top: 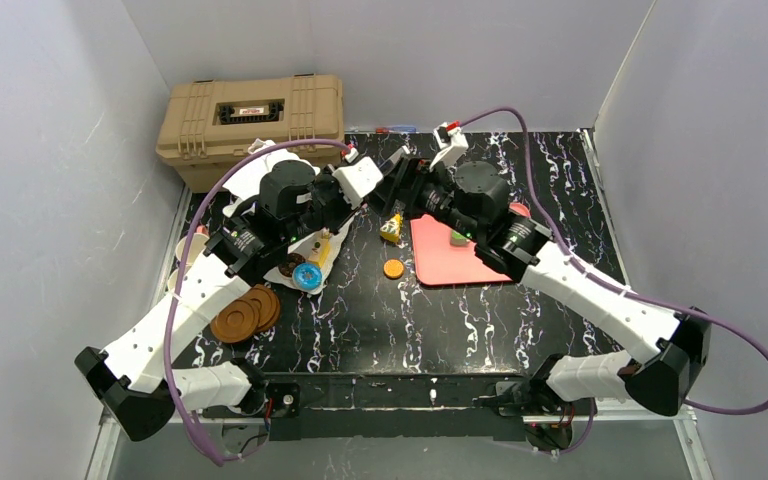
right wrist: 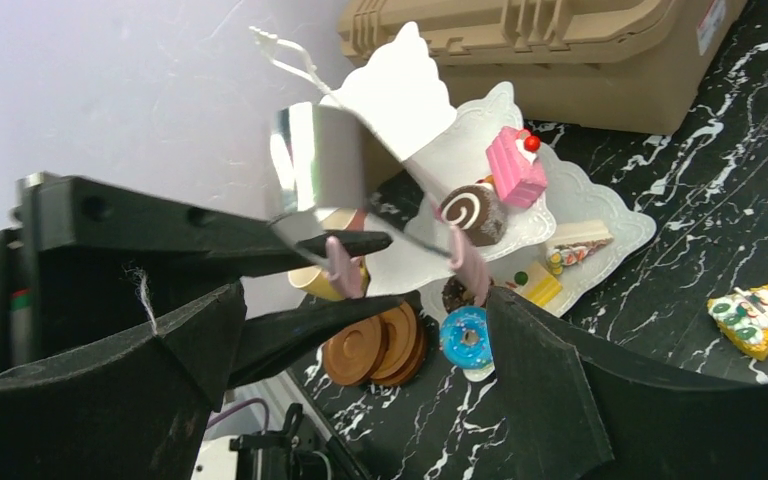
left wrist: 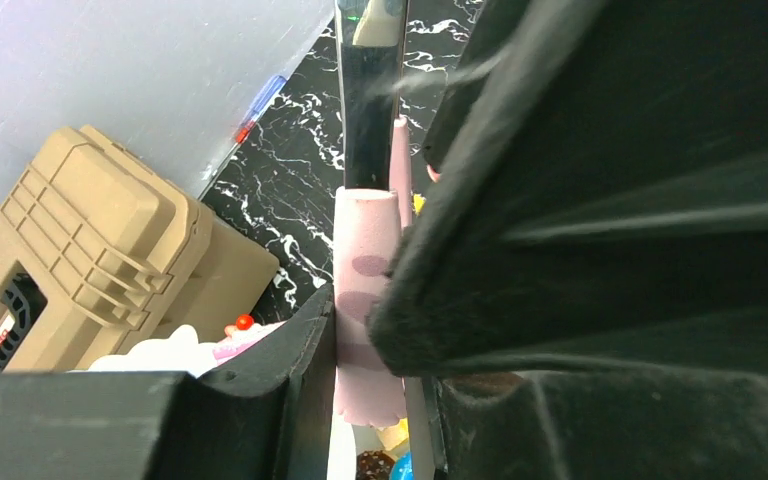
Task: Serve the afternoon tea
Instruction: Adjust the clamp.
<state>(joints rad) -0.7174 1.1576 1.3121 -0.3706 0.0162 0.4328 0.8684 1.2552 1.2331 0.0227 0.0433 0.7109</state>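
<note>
Overhead view of a black marbled counter (top: 360, 320) with two white robot arms meeting near its centre. The left tool (left wrist: 365, 300) is clamped on a pair of metal tongs (right wrist: 310, 165) with pink tips, gripping them by a pink sleeve. The right tool (right wrist: 440, 310) is spread wide with nothing in it, facing the tongs.

The white tiered stand (right wrist: 460, 130) sits at the left of the overhead view, mostly hidden under the left arm. It carries toy pastries (a pink cake (right wrist: 515, 165), a chocolate swirl roll (right wrist: 472, 212), a blue doughnut (right wrist: 465, 337)). Brown saucers (top: 245, 315) are stacked just below it in the frame.

A yellow cake wedge (top: 391, 229) and an orange biscuit (top: 393, 268) lie on the counter just left of a pink-red tray (top: 450, 265). A tan case (top: 250, 115) sits at the upper left.
</note>
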